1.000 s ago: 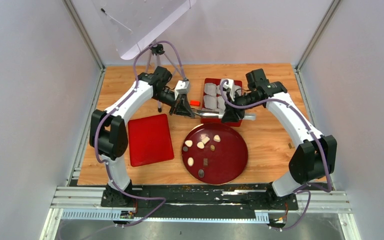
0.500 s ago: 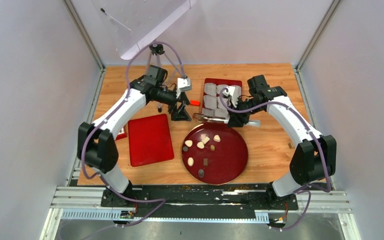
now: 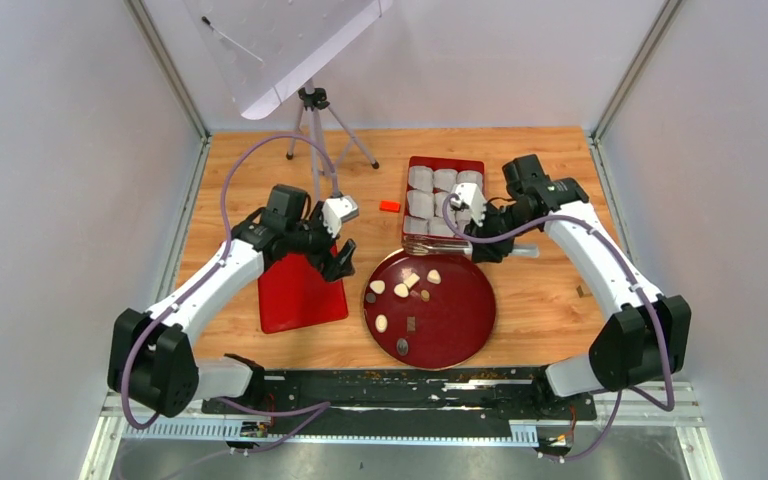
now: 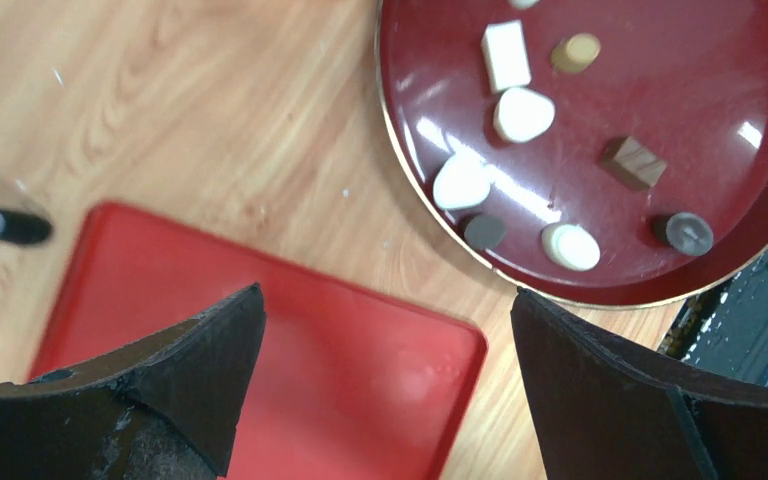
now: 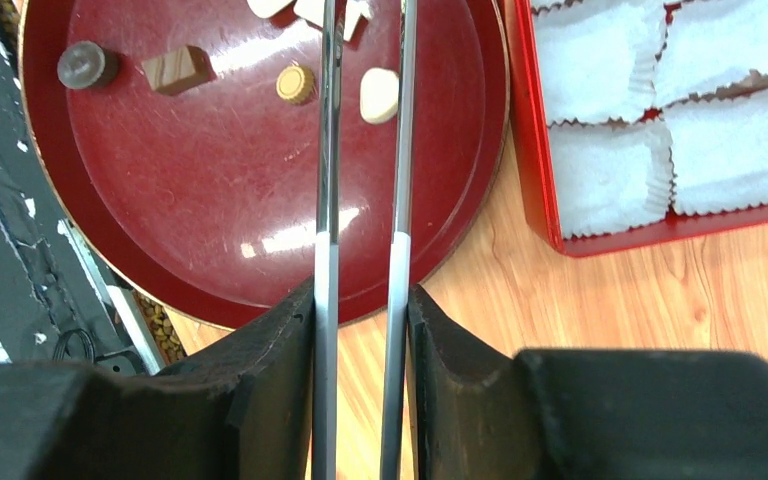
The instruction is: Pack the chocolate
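While my left claw hangs wide open and empty over a corner of the lid beside the plate rim, my right claw pinches tongs above the chocolate.

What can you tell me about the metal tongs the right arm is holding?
The tongs are two thin, shiny metal arms, paler grey near the grip, running almost parallel with a narrow gap. The right end effector is shut on them, one finger outside each arm. They stretch out over the dark red plate; their tips lie outside the wrist view.
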Controlling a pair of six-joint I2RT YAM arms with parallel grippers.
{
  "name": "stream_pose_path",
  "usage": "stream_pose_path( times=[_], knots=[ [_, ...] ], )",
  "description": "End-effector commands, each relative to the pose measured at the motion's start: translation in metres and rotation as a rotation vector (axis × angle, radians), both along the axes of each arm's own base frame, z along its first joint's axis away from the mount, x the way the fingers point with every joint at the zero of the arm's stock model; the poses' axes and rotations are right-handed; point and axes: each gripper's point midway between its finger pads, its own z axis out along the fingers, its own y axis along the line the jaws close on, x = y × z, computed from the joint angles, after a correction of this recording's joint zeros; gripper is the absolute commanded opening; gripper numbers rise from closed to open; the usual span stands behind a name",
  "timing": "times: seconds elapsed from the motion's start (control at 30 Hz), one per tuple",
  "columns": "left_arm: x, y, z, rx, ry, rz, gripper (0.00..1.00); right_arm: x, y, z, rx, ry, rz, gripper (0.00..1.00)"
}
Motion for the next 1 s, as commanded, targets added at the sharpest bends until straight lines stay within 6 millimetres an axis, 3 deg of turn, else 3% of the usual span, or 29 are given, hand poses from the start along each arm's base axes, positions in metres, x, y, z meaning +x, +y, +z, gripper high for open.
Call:
stream_pose_path(
  times=[0.0,0.13,0.37,0.67,0.97],
  knots=[
    [0.007,0.004,0.007,-0.023,-0.009,0.099,1.00,-0.004,-0.013,0.010,-0.056,-0.067,-0.021,0.34],
    [0.017,-0.002,0.009,-0.040,-0.015,0.103,1.00,-0.001,-0.023,0.011,-0.092,-0.067,-0.140,0.37],
    [0.039,-0.007,0.014,-0.056,-0.033,0.155,1.00,-0.023,-0.027,0.004,-0.088,0.025,-0.207,0.40],
    [0.039,-0.004,0.010,-0.038,-0.030,0.154,1.00,-0.024,-0.035,-0.017,-0.142,0.034,-0.199,0.40],
    [0.050,-0.005,0.009,-0.038,-0.021,0.206,1.00,-0.024,-0.033,-0.026,-0.152,0.071,-0.163,0.46]
  ],
)
